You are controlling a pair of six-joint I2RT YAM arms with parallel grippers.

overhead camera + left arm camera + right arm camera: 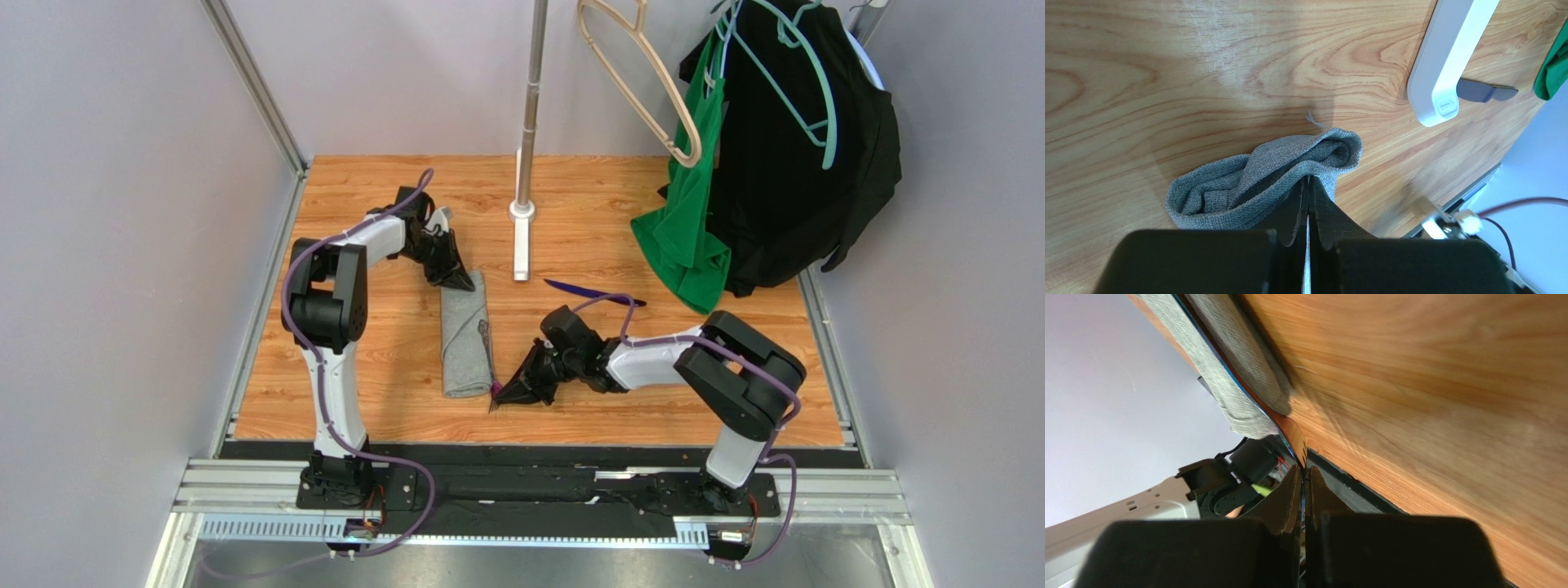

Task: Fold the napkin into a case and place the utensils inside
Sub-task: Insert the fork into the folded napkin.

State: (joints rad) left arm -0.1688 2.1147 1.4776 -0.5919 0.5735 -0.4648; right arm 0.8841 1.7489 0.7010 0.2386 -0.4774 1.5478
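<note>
The case is lying flat, left gripper pinching its far end, right gripper clamping the fork at its near end.

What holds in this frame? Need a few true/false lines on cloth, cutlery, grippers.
1. The grey cloth lies on the table as a narrow folded strip. True.
2. The left gripper hangs open above the cloth. False: it is shut on the far end of the cloth.
3. The right gripper pinches a thin shiny utensil that runs over the cloth's right edge. True.
4. The purple utensil sits inside the cloth. False: it lies bare on the table, apart from the cloth, to the right of the white pole base.
</note>
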